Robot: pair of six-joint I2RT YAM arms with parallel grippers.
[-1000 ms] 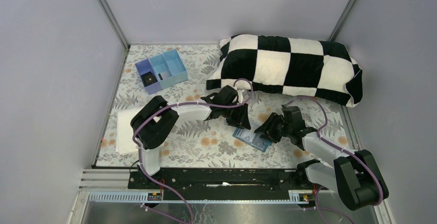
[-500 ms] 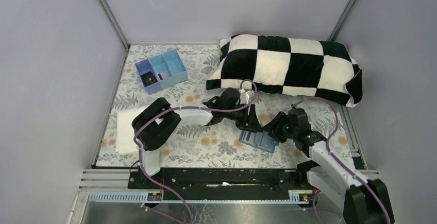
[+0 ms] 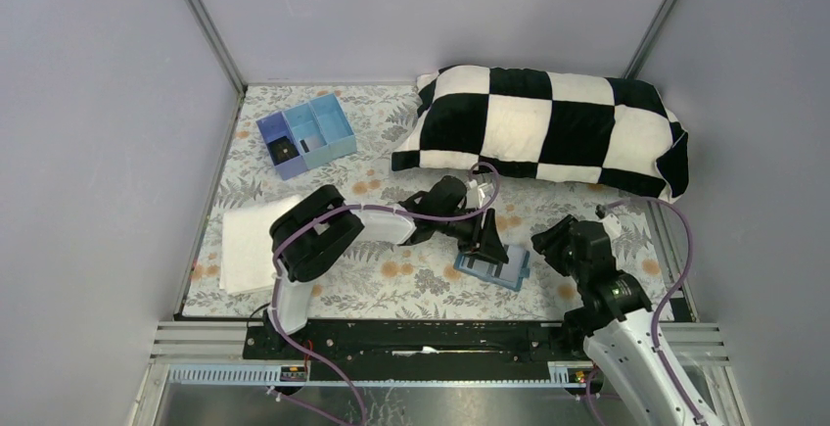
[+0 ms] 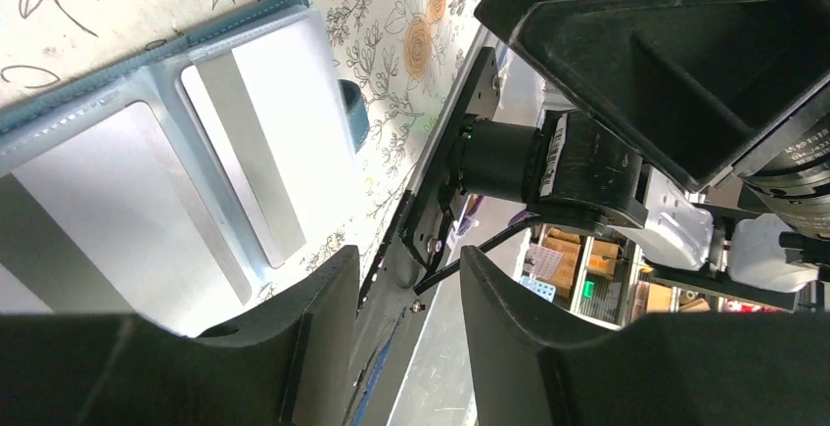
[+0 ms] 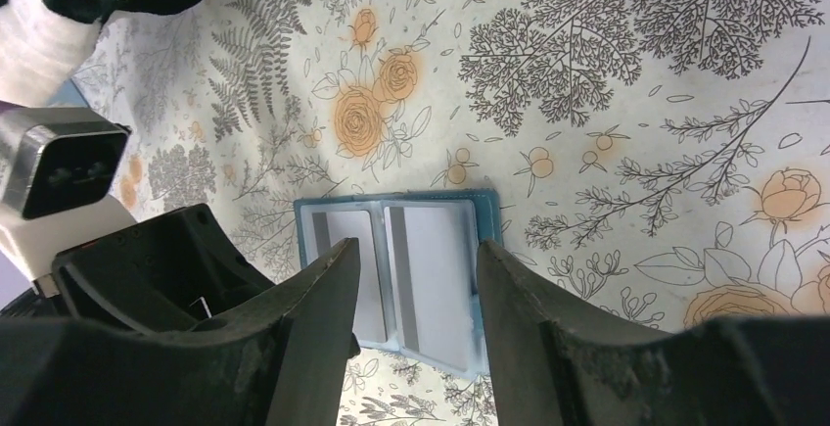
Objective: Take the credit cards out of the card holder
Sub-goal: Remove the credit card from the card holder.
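Card holder (image 5: 413, 274), lying open: under left gripper (image 4: 409, 261), ahead of right gripper (image 5: 416, 250); both jaws parted, empty.

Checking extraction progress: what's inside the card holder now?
The card holder lies open, one grey rectangular panel in each half, likely cards. The right hand covers its lower corners in the wrist view; anything beneath the panels cannot be seen.
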